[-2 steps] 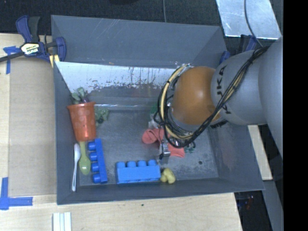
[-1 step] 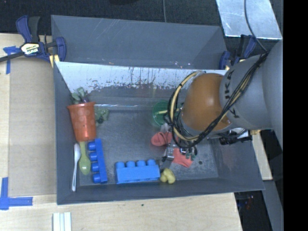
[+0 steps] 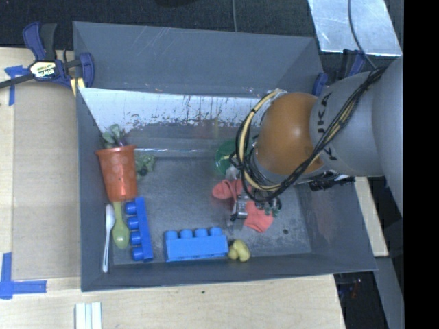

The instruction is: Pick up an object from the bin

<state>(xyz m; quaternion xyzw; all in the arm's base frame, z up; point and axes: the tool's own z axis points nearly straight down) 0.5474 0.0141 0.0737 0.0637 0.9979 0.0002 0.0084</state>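
My gripper (image 3: 239,213) is low in the bin's right half, mostly hidden beneath the arm's wrist. It is down on a soft red-pink thing whose parts stick out to its left (image 3: 222,190) and lower right (image 3: 259,219). Whether that thing is held I cannot make out. A green thing (image 3: 224,157) lies just behind the gripper, partly hidden by the wrist. A wide blue brick (image 3: 195,245) and a small yellow piece (image 3: 239,251) lie just in front of it by the near wall.
Along the left wall lie an orange cup on its side (image 3: 117,172) with a small green plant-like piece (image 3: 112,136) behind it, a long blue brick (image 3: 139,229), a yellow-green thing (image 3: 120,230) and a white spoon (image 3: 108,237). Bare floor shows in the bin's middle.
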